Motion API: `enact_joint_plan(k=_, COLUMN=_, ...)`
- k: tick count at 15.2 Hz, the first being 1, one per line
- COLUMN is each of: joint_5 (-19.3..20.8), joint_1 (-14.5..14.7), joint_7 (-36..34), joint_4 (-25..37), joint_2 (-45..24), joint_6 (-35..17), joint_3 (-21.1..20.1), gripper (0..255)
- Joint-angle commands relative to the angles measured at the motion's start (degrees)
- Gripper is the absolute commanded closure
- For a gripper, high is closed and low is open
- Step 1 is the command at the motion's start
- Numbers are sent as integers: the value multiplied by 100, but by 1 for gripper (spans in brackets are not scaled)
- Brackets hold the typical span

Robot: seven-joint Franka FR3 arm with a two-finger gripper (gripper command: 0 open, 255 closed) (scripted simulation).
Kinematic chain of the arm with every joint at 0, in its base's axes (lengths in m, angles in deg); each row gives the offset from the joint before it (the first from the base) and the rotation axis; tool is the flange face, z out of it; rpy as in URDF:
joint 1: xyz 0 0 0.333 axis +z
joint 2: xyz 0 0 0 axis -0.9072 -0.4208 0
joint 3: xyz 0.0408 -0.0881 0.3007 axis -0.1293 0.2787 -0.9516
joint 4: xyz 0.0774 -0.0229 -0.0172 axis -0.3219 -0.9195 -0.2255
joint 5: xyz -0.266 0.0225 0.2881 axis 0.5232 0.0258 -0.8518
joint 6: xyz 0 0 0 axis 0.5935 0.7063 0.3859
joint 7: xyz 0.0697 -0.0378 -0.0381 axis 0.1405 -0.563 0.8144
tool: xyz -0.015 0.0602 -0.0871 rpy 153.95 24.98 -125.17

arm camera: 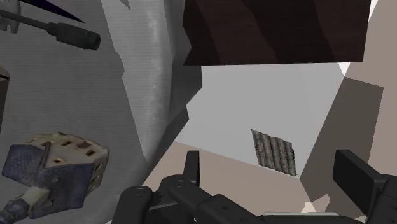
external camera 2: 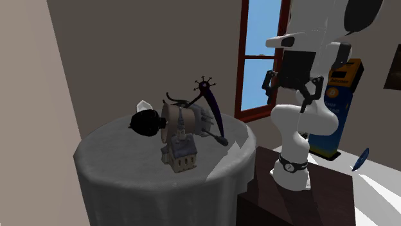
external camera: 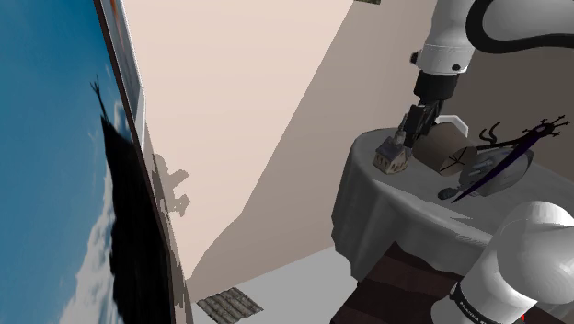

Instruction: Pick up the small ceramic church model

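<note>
On the grey-draped round table [external camera 2: 122, 173], near its edge: the church model [external camera 2: 179, 151], with the gripper [external camera: 409, 133] high up and well off to the side.
The church stands upright, with beige walls pierced by small windows, a dark blue-grey roof and a thin spire. The black fingers are spread wide and hold nothing. Dark ornaments [external camera 2: 193, 115] crowd behind the church. Beige walls [external camera: 230, 92], a red-brown window frame [external camera 2: 246, 70], a pale grey floor [arm camera: 254, 95].

The church model [external camera 2: 178, 153] stands near the table [external camera 2: 109, 157] edge, with bare cloth in front and to either side and open air above it. Close behind it crowd a brown box [external camera 2: 175, 119], a black round object [external camera 2: 146, 122] and a long purple spiked staff [external camera 2: 215, 112], closing off that side.
</note>
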Motion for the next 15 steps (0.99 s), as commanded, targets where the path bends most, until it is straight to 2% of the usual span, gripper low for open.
enact_joint_plan(k=1, joint_5=0, joint_1=0, joint_7=0, joint_4=0, joint_2=0, joint_6=0, joint_3=0, gripper=0)
enact_joint_plan(k=9, joint_5=612, joint_1=34, joint_7=1925, joint_4=92, joint_2=-178, joint_6=-694, joint_3=1465, gripper=0)
enact_joint_plan(k=15, joint_5=742, joint_1=257, joint_7=3386, joint_4=602, joint_2=-796, joint_6=-1213, joint_3=2603, gripper=0)
